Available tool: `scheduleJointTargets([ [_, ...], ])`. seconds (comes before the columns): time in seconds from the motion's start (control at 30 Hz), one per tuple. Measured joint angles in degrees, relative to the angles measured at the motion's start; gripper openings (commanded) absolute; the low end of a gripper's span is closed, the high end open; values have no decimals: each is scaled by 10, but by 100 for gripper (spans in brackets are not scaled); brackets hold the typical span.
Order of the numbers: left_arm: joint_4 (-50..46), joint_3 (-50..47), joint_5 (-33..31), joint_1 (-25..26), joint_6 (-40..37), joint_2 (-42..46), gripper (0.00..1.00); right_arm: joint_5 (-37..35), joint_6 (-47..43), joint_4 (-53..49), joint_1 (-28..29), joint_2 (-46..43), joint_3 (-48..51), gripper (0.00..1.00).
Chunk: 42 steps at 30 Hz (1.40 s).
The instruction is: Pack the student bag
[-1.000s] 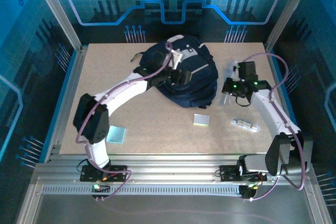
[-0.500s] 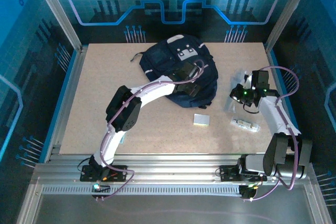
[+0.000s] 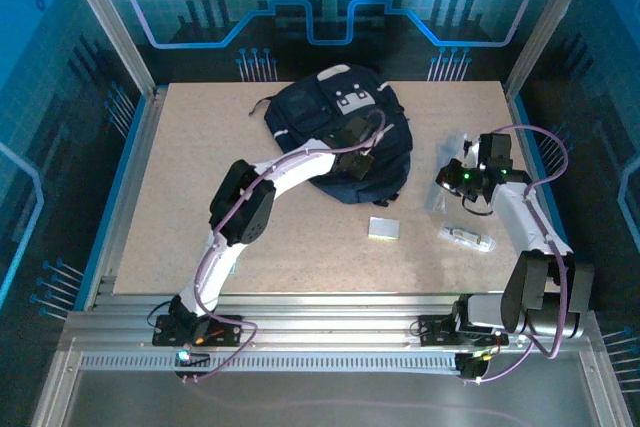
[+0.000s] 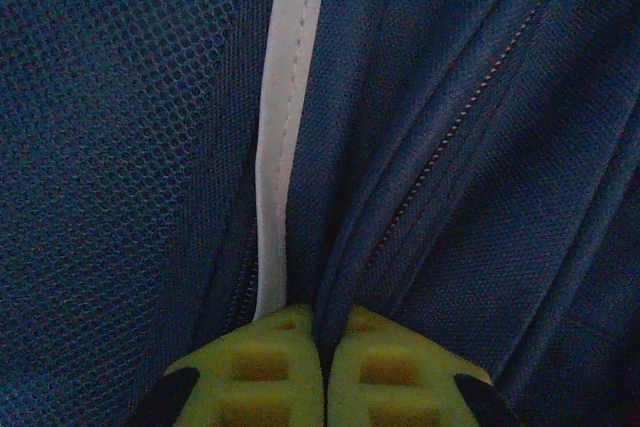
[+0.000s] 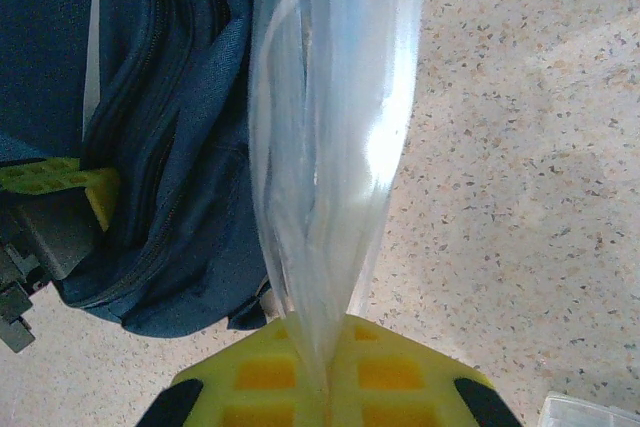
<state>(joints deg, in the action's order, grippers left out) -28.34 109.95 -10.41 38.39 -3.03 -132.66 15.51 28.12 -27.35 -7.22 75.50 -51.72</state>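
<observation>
We'd barely begun: left gripper [image 4: 322, 367] pinched student bag [image 3: 340, 132] fabric, right gripper [image 5: 320, 377] a clear pouch [image 5: 330, 147]; pad [image 3: 383, 228] & case [image 3: 468, 238] lay unpacked.

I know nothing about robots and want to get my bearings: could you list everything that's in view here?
student bag: one, dark navy with pale patches, far middle of the table
clear plastic bag: one, see-through, right of the student bag, pinched by the right gripper
square pad: one, pale grey-green, flat on the table, nearer than the student bag
clear packet: one, see-through, on the table right of the square pad
table: one, speckled beige
left gripper: one, yellow-green fingers, shut on a fold of the student bag
right gripper: one, yellow-green fingers, shut on the clear plastic bag
</observation>
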Motion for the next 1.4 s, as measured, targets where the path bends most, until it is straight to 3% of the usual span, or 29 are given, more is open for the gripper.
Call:
scheduleJointTargets([
  [0.33,2,-49,110,-51,68,97,0,24,7,2,0,0,0,0],
  [0.63,-11,-17,151,-102,107,147,0,133,52,92,28,36,0,0],
  [0.97,-54,51,153,-113,107,130,0,184,99,202,176,240,-131,0],
  [1.2,-55,52,159,-114,120,130,0,202,154,235,213,425,-307,4],
  [1.4,-54,51,158,-124,133,130,0,197,215,278,236,513,-374,7],
])
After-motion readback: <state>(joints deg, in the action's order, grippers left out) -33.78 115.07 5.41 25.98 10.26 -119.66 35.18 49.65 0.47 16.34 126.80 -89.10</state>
